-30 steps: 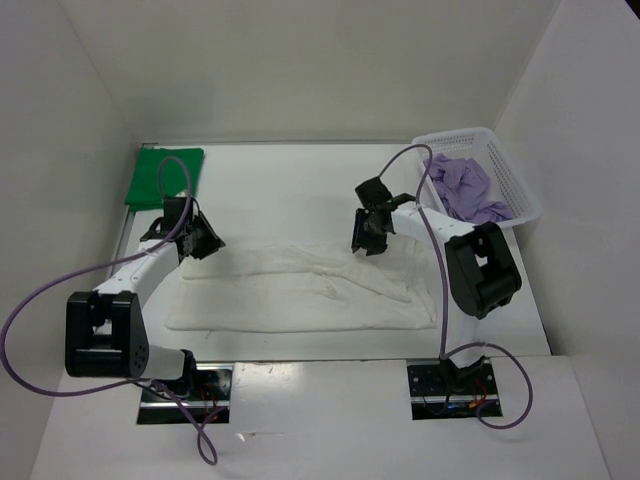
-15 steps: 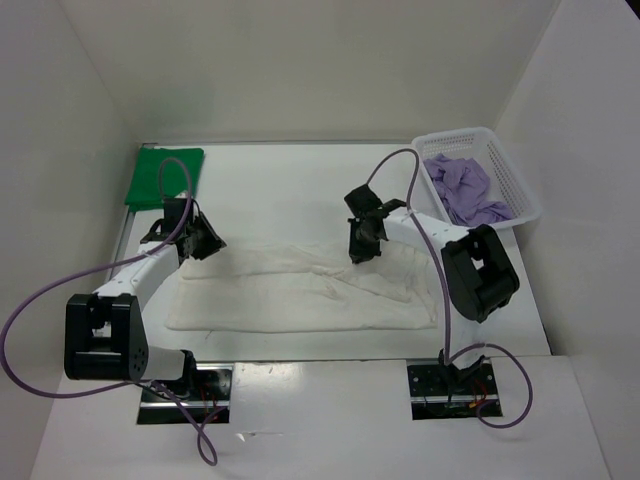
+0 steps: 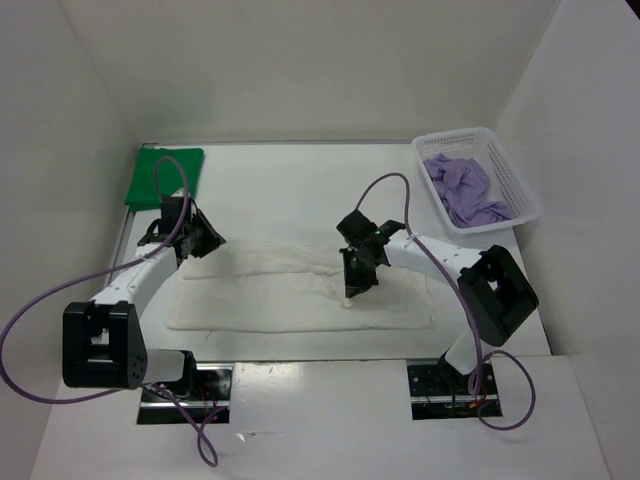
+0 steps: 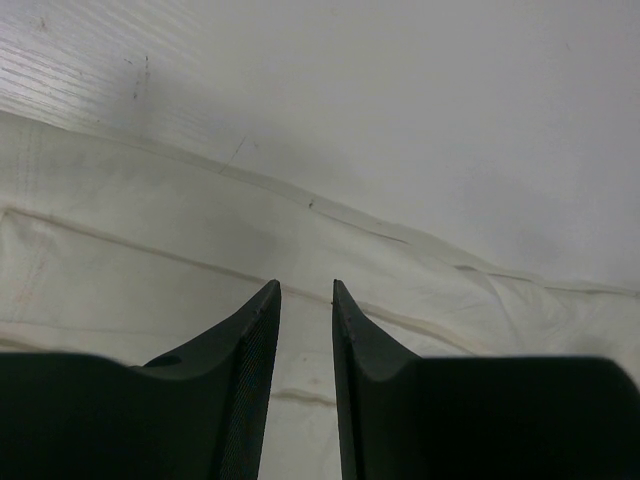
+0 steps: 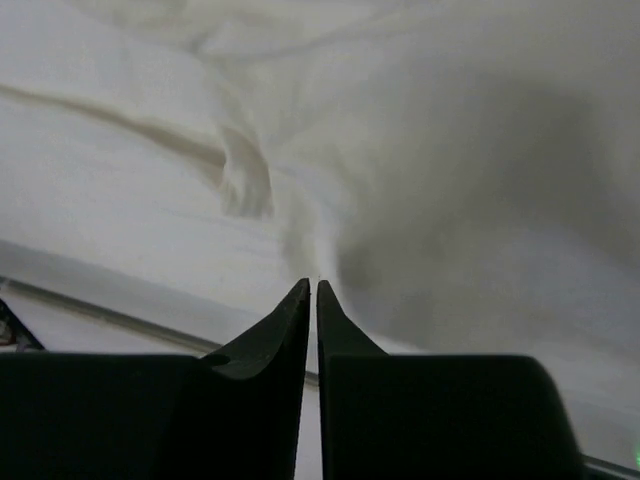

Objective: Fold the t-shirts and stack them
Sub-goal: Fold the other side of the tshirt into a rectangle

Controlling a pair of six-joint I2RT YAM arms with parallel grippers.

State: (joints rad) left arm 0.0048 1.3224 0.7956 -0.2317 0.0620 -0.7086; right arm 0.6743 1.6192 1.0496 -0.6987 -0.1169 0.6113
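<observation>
Only the overhead view shows the basket [image 3: 455, 135], upper right. The right gripper [image 5: 312, 287] pinches the white t-shirt [image 5: 150, 150]; the left gripper [image 4: 302, 290] is barely parted above it.

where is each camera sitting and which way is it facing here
Top external: fixed above and behind the arms, looking down at the table; both arms show, with the left gripper and right gripper at the white t-shirt.
Left wrist: on the left wrist, looking down past its two fingers at the shirt's edge and bare table.
Right wrist: on the right wrist, looking past its nearly touching fingers at rumpled cloth.
Shared: all three see the white t-shirt.
</observation>
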